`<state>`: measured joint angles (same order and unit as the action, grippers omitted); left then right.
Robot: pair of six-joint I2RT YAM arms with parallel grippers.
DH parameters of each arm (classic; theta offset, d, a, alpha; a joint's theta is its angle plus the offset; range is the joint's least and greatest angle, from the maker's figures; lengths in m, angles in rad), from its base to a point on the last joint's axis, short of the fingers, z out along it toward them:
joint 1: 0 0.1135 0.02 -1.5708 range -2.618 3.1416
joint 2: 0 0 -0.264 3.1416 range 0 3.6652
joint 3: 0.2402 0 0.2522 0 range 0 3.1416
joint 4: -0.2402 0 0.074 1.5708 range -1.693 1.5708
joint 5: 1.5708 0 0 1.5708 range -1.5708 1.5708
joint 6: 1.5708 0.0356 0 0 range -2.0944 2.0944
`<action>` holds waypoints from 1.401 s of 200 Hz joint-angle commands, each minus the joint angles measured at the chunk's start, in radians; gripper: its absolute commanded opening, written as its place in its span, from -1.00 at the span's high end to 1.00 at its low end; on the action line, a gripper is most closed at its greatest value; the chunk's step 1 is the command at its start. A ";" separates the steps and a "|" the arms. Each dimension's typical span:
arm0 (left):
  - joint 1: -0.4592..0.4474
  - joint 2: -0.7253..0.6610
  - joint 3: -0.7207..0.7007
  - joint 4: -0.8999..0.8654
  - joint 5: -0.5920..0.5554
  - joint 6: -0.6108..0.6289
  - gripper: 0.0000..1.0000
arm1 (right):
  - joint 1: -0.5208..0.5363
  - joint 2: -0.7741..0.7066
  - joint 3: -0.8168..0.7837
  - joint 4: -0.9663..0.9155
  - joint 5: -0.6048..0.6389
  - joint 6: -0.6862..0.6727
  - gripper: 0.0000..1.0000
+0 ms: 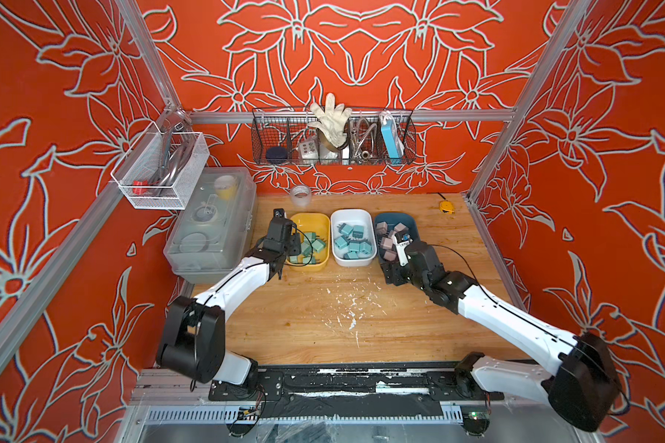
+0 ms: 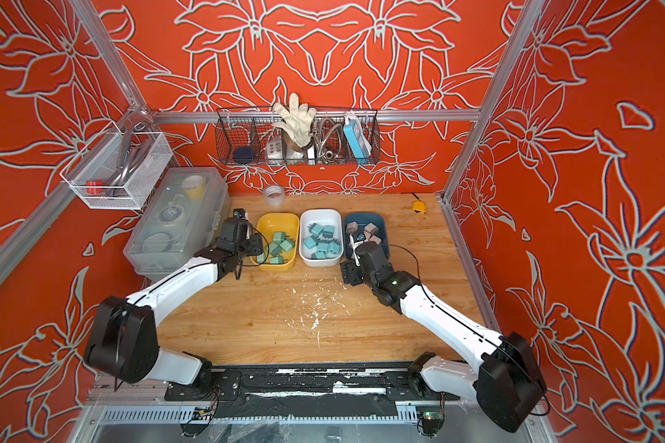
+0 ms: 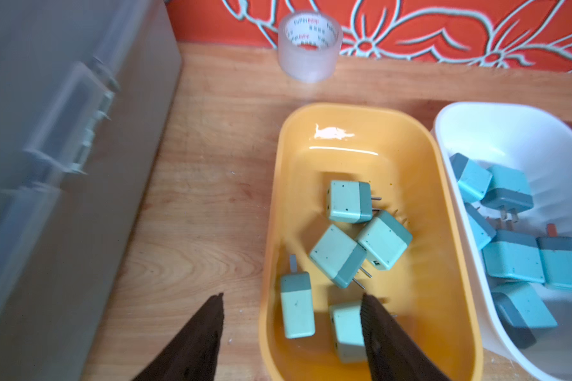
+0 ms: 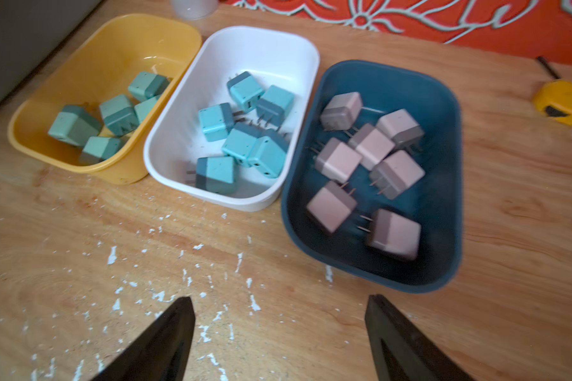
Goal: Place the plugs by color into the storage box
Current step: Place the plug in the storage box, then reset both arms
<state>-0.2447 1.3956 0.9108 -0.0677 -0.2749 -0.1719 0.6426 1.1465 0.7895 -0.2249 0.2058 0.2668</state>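
Three trays make up the storage box, side by side on the wooden table. The yellow tray (image 3: pixel 271 231) holds mint green plugs (image 3: pixel 347 202). The white tray (image 4: pixel 261 43) holds teal plugs (image 4: pixel 245 145). The dark blue tray (image 4: pixel 443 165) holds pale pink plugs (image 4: pixel 370 145). My left gripper (image 3: pixel 293 296) is open and holds nothing. It hangs over the yellow tray's near left rim, one finger outside the tray and one over a green plug. My right gripper (image 4: pixel 279 297) is open and empty above bare table, just in front of the dark blue tray.
A translucent lidded box (image 1: pixel 212 222) stands left of the yellow tray, close to my left arm. A clear tape roll (image 3: pixel 307 46) sits at the back wall, and a yellow tape measure (image 4: pixel 558 102) lies back right. White flecks (image 4: pixel 159 293) dot the table's middle. Wire baskets (image 1: pixel 333 138) hang on the wall.
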 commanded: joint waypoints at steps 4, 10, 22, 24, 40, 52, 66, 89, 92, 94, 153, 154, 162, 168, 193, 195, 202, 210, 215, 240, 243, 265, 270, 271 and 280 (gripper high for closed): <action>-0.001 -0.066 -0.086 0.102 -0.086 0.151 -0.38 | -0.016 -0.036 -0.047 0.031 0.234 -0.079 -0.86; 0.000 -0.073 -0.099 0.109 -0.095 0.169 -0.38 | -0.021 -0.041 -0.059 0.047 0.284 -0.090 -0.91; 0.001 -0.078 -0.131 0.138 -0.098 0.210 -0.39 | -0.030 -0.045 -0.088 0.094 0.376 -0.121 -0.99; 0.001 -0.079 -0.139 0.146 -0.097 0.218 -0.39 | -0.031 -0.048 -0.097 0.106 0.390 -0.128 -0.99; 0.001 -0.078 -0.203 0.228 -0.082 0.269 -0.39 | -0.047 -0.058 -0.158 0.218 0.464 -0.200 -0.99; 0.002 -0.082 -0.260 0.301 -0.055 0.322 -0.39 | -0.061 -0.065 -0.209 0.316 0.494 -0.264 -0.99; 0.003 -0.086 -0.317 0.373 -0.050 0.371 -0.39 | -0.084 -0.061 -0.258 0.414 0.511 -0.337 -0.99; 0.034 -0.087 -0.369 0.437 -0.024 0.364 -0.39 | -0.145 -0.032 -0.322 0.555 0.502 -0.393 -0.99; 0.042 -0.084 -0.374 0.445 -0.011 0.357 -0.39 | -0.155 -0.024 -0.327 0.567 0.494 -0.393 -0.99; 0.048 -0.083 -0.376 0.451 -0.002 0.352 -0.39 | -0.165 -0.018 -0.329 0.574 0.489 -0.393 -0.99; 0.208 -0.019 -0.477 0.605 0.207 0.221 -0.38 | -0.326 0.260 -0.312 0.758 0.323 -0.401 -1.00; 0.209 -0.019 -0.481 0.611 0.209 0.221 -0.38 | -0.328 0.260 -0.310 0.755 0.316 -0.402 -1.00; 0.211 -0.028 -0.504 0.645 0.207 0.217 -0.38 | -0.337 0.265 -0.322 0.787 0.270 -0.427 -0.99; 0.212 -0.033 -0.519 0.666 0.211 0.216 -0.38 | -0.340 0.274 -0.350 0.860 0.255 -0.451 -0.99; 0.226 -0.023 -0.569 0.761 0.234 0.210 -0.39 | -0.397 0.238 -0.393 0.897 0.173 -0.412 -0.99; 0.227 -0.020 -0.573 0.770 0.241 0.210 -0.39 | -0.404 0.233 -0.397 0.899 0.167 -0.403 -0.99; 0.231 -0.013 -0.584 0.787 0.261 0.212 -0.39 | -0.437 0.222 -0.416 0.915 0.129 -0.375 -0.99; 0.232 0.004 -0.604 0.838 0.258 0.211 -0.41 | -0.481 0.214 -0.444 0.953 0.082 -0.342 -0.99; 0.232 0.009 -0.613 0.858 0.248 0.206 -0.43 | -0.508 0.217 -0.465 0.990 0.047 -0.322 -0.98; 0.234 0.006 -0.615 0.859 0.243 0.204 -0.62 | -0.569 0.281 -0.504 1.125 -0.039 -0.284 -0.99; 0.235 0.007 -0.615 0.857 0.240 0.203 -0.65 | -0.570 0.268 -0.494 1.078 -0.037 -0.283 -0.99; 0.234 0.010 -0.613 0.859 0.223 0.196 -0.98 | -0.571 0.283 -0.474 1.063 -0.028 -0.276 -0.99; 0.234 0.007 -0.613 0.857 0.222 0.196 -0.99 | -0.572 0.264 -0.461 1.003 -0.030 -0.273 -0.99; 0.234 0.007 -0.613 0.857 0.222 0.196 -0.99 | -0.573 0.264 -0.460 0.997 -0.031 -0.273 -0.99; 0.234 0.009 -0.613 0.856 0.223 0.196 -0.99 | -0.574 0.282 -0.468 1.050 -0.034 -0.276 -0.99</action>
<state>-0.0174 1.3975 0.2989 0.7502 -0.0490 0.0303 0.0734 1.4200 0.3038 0.7902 0.2173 -0.0391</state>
